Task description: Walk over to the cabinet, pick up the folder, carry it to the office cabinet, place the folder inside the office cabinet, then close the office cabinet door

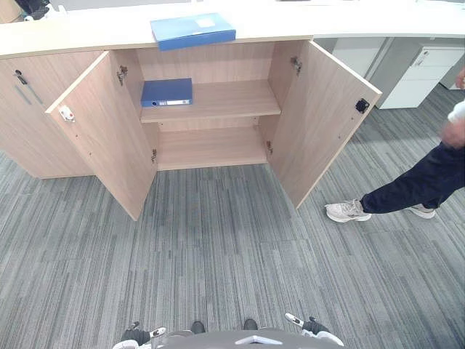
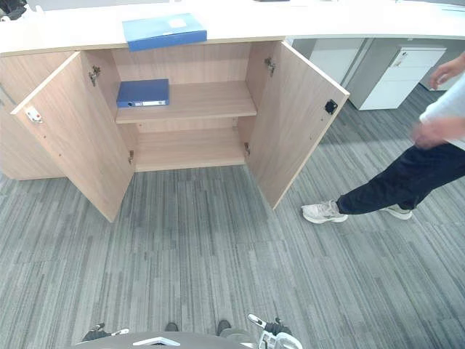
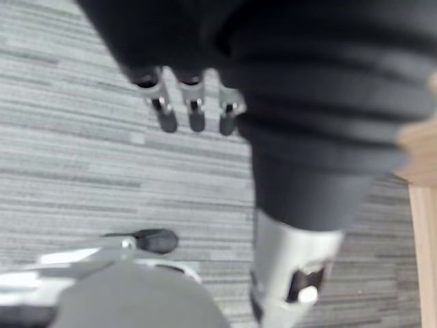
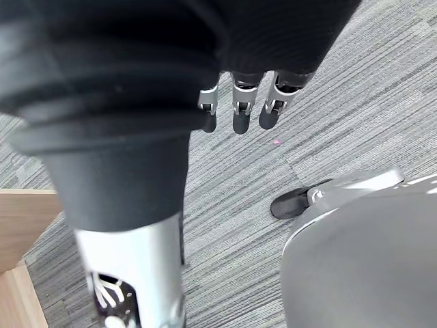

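A light blue folder lies flat on the top of the wooden cabinet, above its open middle section. Both doors stand wide open, the left door and the right door swung out over the carpet. A dark blue binder lies on the left of the upper shelf inside. My left hand and right hand hang low at my sides over the carpet, far from the cabinet. The fingers of both are straight and hold nothing.
A person in dark trousers and white shoes stands on the right, one foot close to the right door. A white drawer unit stands behind at the far right. Grey striped carpet lies between me and the cabinet.
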{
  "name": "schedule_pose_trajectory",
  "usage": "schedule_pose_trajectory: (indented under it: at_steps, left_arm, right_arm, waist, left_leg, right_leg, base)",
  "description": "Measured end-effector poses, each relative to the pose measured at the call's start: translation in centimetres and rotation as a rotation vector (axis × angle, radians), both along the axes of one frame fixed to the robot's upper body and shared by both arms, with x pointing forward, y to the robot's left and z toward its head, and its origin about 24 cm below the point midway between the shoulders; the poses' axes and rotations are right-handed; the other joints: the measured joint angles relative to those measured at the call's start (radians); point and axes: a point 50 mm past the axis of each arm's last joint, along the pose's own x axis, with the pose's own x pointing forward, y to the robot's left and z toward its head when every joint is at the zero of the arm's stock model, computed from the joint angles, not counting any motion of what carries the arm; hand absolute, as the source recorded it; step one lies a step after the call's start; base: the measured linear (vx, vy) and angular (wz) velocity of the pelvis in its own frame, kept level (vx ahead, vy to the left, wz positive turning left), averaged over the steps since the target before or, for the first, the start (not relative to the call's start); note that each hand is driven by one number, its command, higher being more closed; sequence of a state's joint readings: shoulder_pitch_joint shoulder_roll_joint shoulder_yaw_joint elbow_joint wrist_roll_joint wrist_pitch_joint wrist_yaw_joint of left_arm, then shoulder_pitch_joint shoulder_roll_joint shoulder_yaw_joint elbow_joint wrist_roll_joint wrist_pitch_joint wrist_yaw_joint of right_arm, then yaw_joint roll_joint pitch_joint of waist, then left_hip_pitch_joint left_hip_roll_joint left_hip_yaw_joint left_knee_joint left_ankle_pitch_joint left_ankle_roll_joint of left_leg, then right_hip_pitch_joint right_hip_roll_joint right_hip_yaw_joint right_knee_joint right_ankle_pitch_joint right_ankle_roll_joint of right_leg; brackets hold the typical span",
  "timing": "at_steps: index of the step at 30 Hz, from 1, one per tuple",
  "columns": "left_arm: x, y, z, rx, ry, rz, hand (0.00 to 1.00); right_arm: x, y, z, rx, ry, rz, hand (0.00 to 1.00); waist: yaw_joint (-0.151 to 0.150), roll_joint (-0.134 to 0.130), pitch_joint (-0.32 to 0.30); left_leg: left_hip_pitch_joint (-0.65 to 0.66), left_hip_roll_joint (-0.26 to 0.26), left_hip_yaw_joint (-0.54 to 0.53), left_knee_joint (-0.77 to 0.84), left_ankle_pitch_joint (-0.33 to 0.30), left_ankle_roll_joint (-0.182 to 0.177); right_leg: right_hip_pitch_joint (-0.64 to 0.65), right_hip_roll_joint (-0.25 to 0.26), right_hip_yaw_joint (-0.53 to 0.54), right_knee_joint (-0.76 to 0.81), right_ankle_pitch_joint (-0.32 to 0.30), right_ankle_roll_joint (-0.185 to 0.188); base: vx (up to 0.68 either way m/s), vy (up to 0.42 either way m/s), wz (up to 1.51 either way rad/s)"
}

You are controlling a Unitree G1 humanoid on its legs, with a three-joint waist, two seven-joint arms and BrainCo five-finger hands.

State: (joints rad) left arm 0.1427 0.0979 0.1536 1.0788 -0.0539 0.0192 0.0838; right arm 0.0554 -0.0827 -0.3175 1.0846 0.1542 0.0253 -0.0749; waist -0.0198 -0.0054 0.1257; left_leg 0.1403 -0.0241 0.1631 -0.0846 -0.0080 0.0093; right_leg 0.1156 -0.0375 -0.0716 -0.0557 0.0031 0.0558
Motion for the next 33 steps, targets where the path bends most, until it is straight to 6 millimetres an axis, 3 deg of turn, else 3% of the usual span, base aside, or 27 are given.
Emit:
schedule_pose_trajectory:
  at_steps: [7,12,16,19,21,22,24,26,28,29,31,32,33]
  left_arm:
    - [0.4,0.1,0.1,0.008,-0.004,-0.027,0.0]
    - [1.2,0.6,0.3,0.022,-0.022,-0.046,0.0]
    - [1.7,0.9,0.5,0.032,-0.039,-0.051,0.0]
    - [2.5,0.3,0.5,0.02,-0.056,-0.062,0.0]
    - [2.9,0.3,0.6,0.023,-0.065,-0.067,0.0]
    - [3.2,0.4,0.7,0.025,-0.071,-0.068,0.0]
    - [3.8,0.4,0.8,0.026,-0.084,-0.071,0.0]
    - [4.0,0.3,0.8,0.023,-0.09,-0.072,0.0]
    - [3.6,0.3,0.7,0.019,-0.086,-0.053,0.0]
    - [3.7,-0.1,0.7,0.01,-0.09,-0.038,0.0]
    - [4.1,-0.8,0.7,-0.013,-0.117,-0.016,0.0]
    - [4.6,-1.1,0.9,-0.024,-0.149,0.025,0.0]
    - [4.8,-1.4,0.9,-0.035,-0.161,0.046,0.0]
  right_arm:
    - [0.2,-0.1,0.1,-0.005,-0.001,0.009,0.0]
    - [1.3,0.4,0.2,0.001,-0.022,0.04,0.0]
    - [1.8,0.8,0.3,0.012,-0.039,0.035,0.0]
    - [2.9,0.5,0.8,-0.005,-0.089,0.037,0.0]
    - [3.3,0.1,1.0,-0.015,-0.099,0.041,0.0]
    - [3.4,0.2,1.0,-0.015,-0.1,0.043,0.0]
    - [3.5,0.1,1.1,-0.017,-0.103,0.044,0.0]
    - [3.5,0.0,1.1,-0.02,-0.102,0.044,0.0]
    - [2.2,0.0,0.7,-0.016,-0.071,0.033,0.0]
    - [2.0,0.0,0.7,-0.015,-0.069,0.025,0.0]
    - [2.0,-0.5,0.8,-0.025,-0.073,0.014,0.0]
    - [2.4,-0.6,1.0,-0.033,-0.092,0.017,0.0]
    - [2.5,-0.7,1.1,-0.037,-0.099,0.018,0.0]
  waist:
    - [0.003,-0.005,0.006]
    - [0.013,-0.024,0.019]
    - [0.017,-0.028,0.032]
    - [0.01,-0.008,0.064]
    - [-0.001,0.003,0.083]
    - [-0.006,-0.001,0.083]
    - [-0.013,0.0,0.085]
    - [-0.024,0.005,0.089]
    - [-0.038,-0.004,0.085]
    - [-0.04,0.0,0.083]
    - [-0.038,0.025,0.077]
    - [-0.04,0.033,0.083]
    - [-0.041,0.04,0.089]
  left_leg:
    - [-0.026,0.0,0.017,0.0,-0.001,0.0]
    - [-0.077,0.003,0.062,0.024,-0.031,0.004]
    - [-0.119,0.008,0.085,0.148,-0.122,0.019]
    - [-0.086,0.011,0.081,0.18,-0.172,0.05]
    - [-0.039,0.012,0.066,0.171,-0.186,0.053]
    - [-0.02,0.017,0.053,0.165,-0.195,0.047]
    - [0.0,0.027,0.027,0.146,-0.203,0.039]
    - [0.027,0.037,0.0,0.13,-0.217,0.014]
    - [0.091,0.037,-0.035,0.126,-0.255,-0.05]
    - [0.106,0.048,-0.039,0.132,-0.263,-0.062]
    - [0.065,0.083,-0.023,0.243,-0.275,-0.084]
    - [-0.042,0.121,0.002,0.501,-0.281,-0.095]
    - [-0.105,0.15,0.006,0.65,-0.269,-0.094]
  right_leg:
    - [-0.023,0.002,0.015,-0.022,0.014,0.002]
    - [-0.092,0.005,0.063,-0.001,0.015,0.005]
    - [-0.173,-0.009,0.085,0.183,-0.084,0.03]
    - [-0.314,-0.026,0.035,0.543,-0.136,0.06]
    - [-0.374,-0.031,-0.005,0.652,-0.202,0.034]
    - [-0.402,-0.029,-0.036,0.645,-0.227,0.028]
    - [-0.45,-0.024,-0.079,0.577,-0.219,0.021]
    - [-0.472,-0.009,-0.088,0.48,-0.174,0.002]
    - [-0.457,-0.011,-0.077,0.429,-0.072,-0.049]
    - [-0.452,-0.009,-0.081,0.46,-0.075,-0.052]
    - [-0.434,0.001,-0.109,0.482,-0.126,-0.074]
    - [-0.392,0.009,-0.12,0.465,-0.159,-0.083]
    - [-0.357,0.021,-0.125,0.448,-0.166,-0.089]
  base:
    - [-0.02,-0.026,-0.08]
    - [0.03,-0.005,-0.27]
    - [0.1,0.046,-0.2]
    - [0.1,0.066,-0.03]
    - [0.23,0.093,0.19]
    - [0.2,0.048,0.28]
    - [0.33,-0.01,0.45]
    - [0.39,-0.074,0.54]
    - [0.45,-0.162,0.69]
    - [0.48,-0.203,0.55]
    - [0.46,-0.232,0.28]
    - [0.47,-0.257,0.26]
    - [0.48,-0.255,0.26]
